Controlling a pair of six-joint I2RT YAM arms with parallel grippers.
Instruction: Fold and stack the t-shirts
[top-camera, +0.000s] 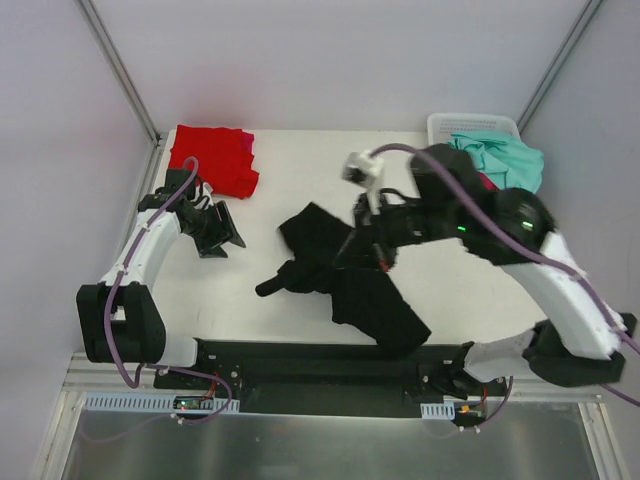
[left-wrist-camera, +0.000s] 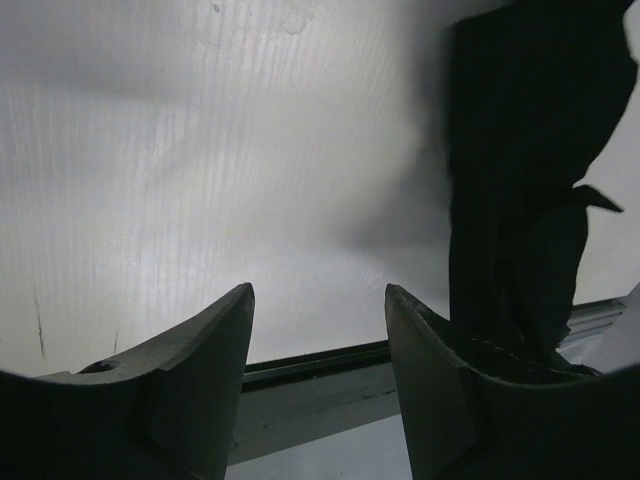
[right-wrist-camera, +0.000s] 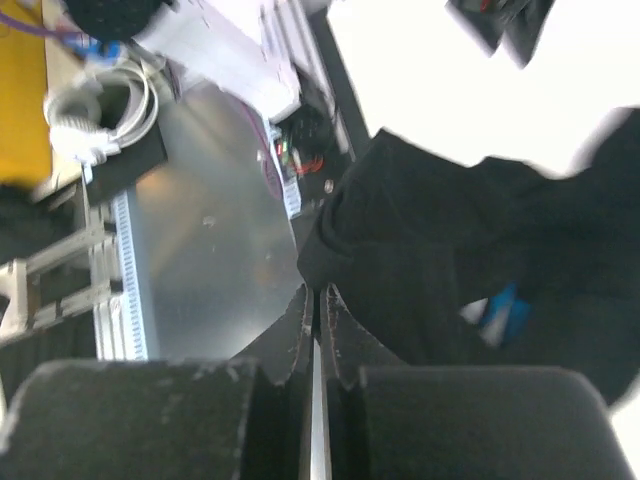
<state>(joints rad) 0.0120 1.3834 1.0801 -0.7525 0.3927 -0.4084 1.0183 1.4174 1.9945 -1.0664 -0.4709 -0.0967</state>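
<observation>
Cloth sits at the far left of the table (top-camera: 300, 170): a red t-shirt (top-camera: 213, 158), folded flat near the back corner. Just in front of it, the left gripper (top-camera: 225, 240) hovers over bare tabletop with its fingers (left-wrist-camera: 200, 370) spread apart and nothing between them (its own camera shows only the pale surface in the gap).

Over the middle of the table the black t-shirt (top-camera: 345, 275) hangs from the raised right gripper, crumpled and unfolded, spreading from the centre toward the near edge. The same dark cloth fills the right side of the left wrist view. A small blue tag (right-wrist-camera: 500, 312) shows on it in the right wrist view.

The right gripper (right-wrist-camera: 318, 295) holds this shirt up, its fingers pressed together with only a hairline between them. Black cloth hangs right at the tips and to their right. A fold is caught between them.

At the far right back corner stands the white basket (top-camera: 445, 125). A teal t-shirt (top-camera: 505, 160) lies heaped in it and spills over its near rim. A sliver of red cloth (top-camera: 487, 182) peeks out beneath the teal, partly hidden by the right arm.
</observation>
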